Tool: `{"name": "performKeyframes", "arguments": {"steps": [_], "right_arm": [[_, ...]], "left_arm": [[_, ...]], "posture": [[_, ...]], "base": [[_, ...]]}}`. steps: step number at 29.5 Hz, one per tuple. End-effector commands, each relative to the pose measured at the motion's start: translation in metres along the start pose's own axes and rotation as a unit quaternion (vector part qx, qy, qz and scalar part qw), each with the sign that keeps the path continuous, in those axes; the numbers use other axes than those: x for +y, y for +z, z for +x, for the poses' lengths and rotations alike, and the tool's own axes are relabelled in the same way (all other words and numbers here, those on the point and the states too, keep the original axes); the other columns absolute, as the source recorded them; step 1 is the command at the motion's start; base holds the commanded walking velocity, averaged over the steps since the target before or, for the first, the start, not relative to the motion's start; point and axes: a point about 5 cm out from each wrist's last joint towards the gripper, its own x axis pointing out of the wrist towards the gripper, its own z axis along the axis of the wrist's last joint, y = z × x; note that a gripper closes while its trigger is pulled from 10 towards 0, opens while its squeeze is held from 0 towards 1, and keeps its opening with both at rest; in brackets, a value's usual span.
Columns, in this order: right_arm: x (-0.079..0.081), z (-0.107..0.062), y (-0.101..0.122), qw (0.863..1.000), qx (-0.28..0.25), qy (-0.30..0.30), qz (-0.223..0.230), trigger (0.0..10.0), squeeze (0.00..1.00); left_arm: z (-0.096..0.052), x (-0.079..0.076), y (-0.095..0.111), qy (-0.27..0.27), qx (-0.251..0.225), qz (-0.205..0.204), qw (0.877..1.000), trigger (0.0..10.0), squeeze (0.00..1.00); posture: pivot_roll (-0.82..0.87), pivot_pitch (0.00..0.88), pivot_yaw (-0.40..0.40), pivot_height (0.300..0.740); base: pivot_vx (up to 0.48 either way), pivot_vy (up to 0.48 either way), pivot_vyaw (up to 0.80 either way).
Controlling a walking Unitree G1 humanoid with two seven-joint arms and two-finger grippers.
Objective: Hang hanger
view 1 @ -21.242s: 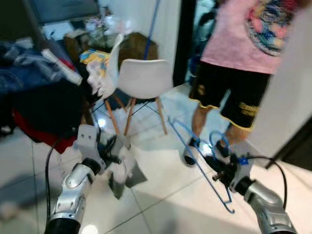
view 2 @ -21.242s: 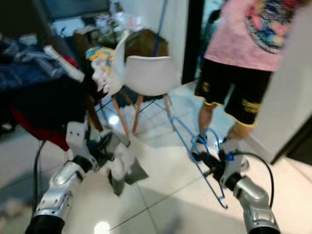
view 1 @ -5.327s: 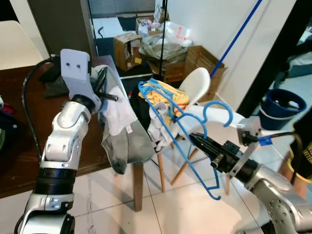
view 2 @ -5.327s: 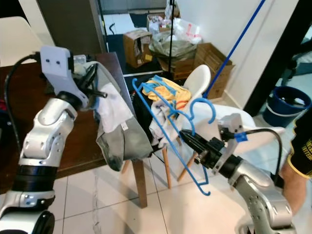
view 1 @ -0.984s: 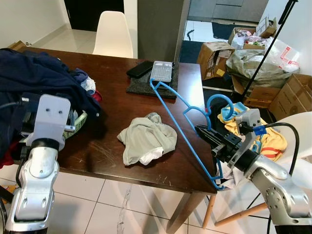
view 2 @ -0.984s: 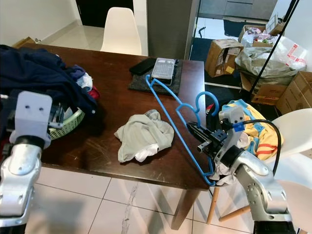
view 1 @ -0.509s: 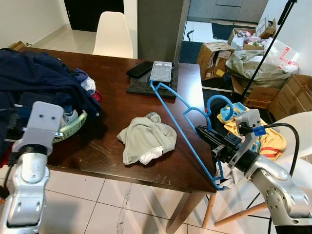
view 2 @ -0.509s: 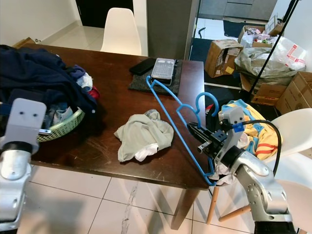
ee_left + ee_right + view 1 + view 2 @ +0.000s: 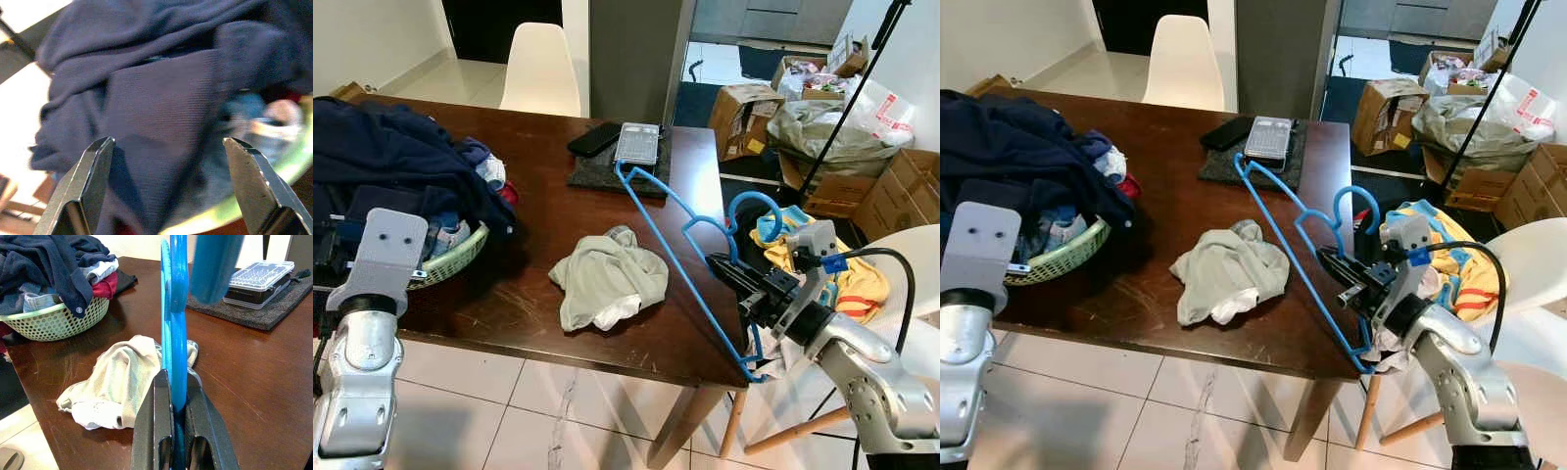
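Dark wooden table (image 9: 548,206) carrying a crumpled grey garment (image 9: 605,279) near its front edge and a green basket (image 9: 1058,257) of dark clothes at its left edge; right gripper (image 9: 1344,277), fingers clamped on the blue hanger (image 9: 671,257), at the table's right edge; left gripper (image 9: 168,191), fingers apart, facing the clothes.

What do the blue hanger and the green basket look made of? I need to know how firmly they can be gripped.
The blue hanger looks like smooth, glossy moulded plastic: uniform colour, thin rounded bars. The right gripper is shut on it. The green basket looks like matte, perforated plastic, with regular round holes and a rolled rim. Neither can be confirmed by look alone.
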Motion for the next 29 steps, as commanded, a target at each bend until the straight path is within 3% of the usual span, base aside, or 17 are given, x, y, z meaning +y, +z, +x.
{"name": "performKeyframes", "arguments": {"steps": [1,7,8,9,13,14,15,16,17,18,19,23,28,29], "right_arm": [[0.001,-0.002,0.0,1.0,0.003,0.004,-0.009,10.0,0.0],[0.001,-0.003,-0.001,1.0,0.004,0.004,-0.009,10.0,0.0],[0.0,-0.003,-0.002,1.0,0.005,0.003,-0.01,10.0,0.0],[0.0,-0.003,-0.002,1.0,0.005,0.002,-0.009,10.0,0.0],[-0.001,-0.003,-0.002,1.0,0.005,0.0,-0.009,10.0,0.0],[-0.001,-0.003,-0.002,1.0,0.004,0.0,-0.009,10.0,0.0],[-0.001,-0.003,-0.002,1.0,0.004,0.0,-0.009,10.0,0.0],[-0.001,-0.003,-0.002,1.0,0.005,0.0,-0.009,10.0,0.0],[-0.001,-0.003,-0.002,1.0,0.006,-0.001,-0.009,10.0,0.0],[-0.001,-0.004,-0.002,1.0,0.006,-0.001,-0.009,10.0,0.0],[-0.001,-0.004,-0.002,1.0,0.007,-0.001,-0.009,10.0,0.0],[-0.001,-0.004,-0.003,1.0,0.007,-0.001,-0.009,10.0,0.0],[-0.002,-0.004,-0.004,1.0,0.01,-0.003,-0.008,10.0,0.0],[-0.002,-0.004,-0.004,1.0,0.009,-0.003,-0.008,10.0,0.0]], "left_arm": [[-0.002,-0.003,-0.004,-0.008,0.01,-0.001,1.0,10.0,0.0],[-0.003,0.005,-0.008,0.008,0.019,0.014,1.0,10.0,0.0],[-0.003,0.008,-0.008,0.013,0.021,0.015,1.0,7.1,0.0],[-0.003,0.011,-0.008,0.017,0.022,0.018,0.999,0.0,0.0],[-0.003,0.014,-0.009,0.025,0.027,0.023,0.999,0.0,0.0],[-0.004,0.016,-0.01,0.027,0.029,0.024,0.999,2.2,0.0],[-0.004,0.016,-0.01,0.027,0.029,0.024,0.999,2.2,0.0],[-0.005,0.018,-0.01,0.031,0.032,0.025,0.999,4.8,0.0],[-0.005,0.019,-0.011,0.035,0.034,0.026,0.998,6.0,0.0],[-0.005,0.021,-0.011,0.039,0.034,0.028,0.998,8.9,0.0],[-0.006,0.023,-0.011,0.043,0.035,0.028,0.998,9.8,0.0],[-0.005,0.025,-0.011,0.048,0.034,0.029,0.998,10.0,0.0],[0.001,0.039,-0.007,0.076,0.026,0.047,0.996,10.0,0.0],[0.001,0.041,-0.008,0.078,0.028,0.048,0.995,10.0,0.39]], "posture": [[0.1,0.117,-0.044,0.74],[0.1,0.117,-0.044,0.74],[0.11,0.116,-0.044,0.74],[0.11,0.115,-0.043,0.74],[0.11,0.117,-0.042,0.74],[0.11,0.119,-0.042,0.74],[0.11,0.119,-0.042,0.74],[0.11,0.119,-0.042,0.74],[0.11,0.122,-0.043,0.74],[0.11,0.123,-0.043,0.74],[0.11,0.123,-0.043,0.74],[0.11,0.124,-0.044,0.74],[0.11,0.123,-0.046,0.74],[0.11,0.123,-0.046,0.74]], "base": [[0.0,0.0,0.0],[0.0,0.0,0.0],[0.0,0.0,0.0],[0.0,0.0,0.0],[0.0,0.0,0.0],[0.0,0.0,0.0],[0.0,0.0,0.0],[0.0,0.0,0.0],[0.0,0.0,0.0],[0.0,0.0,0.0],[0.0,0.0,0.0],[0.0,0.0,0.0],[0.0,0.0,0.0],[0.0,0.0,0.0]]}}
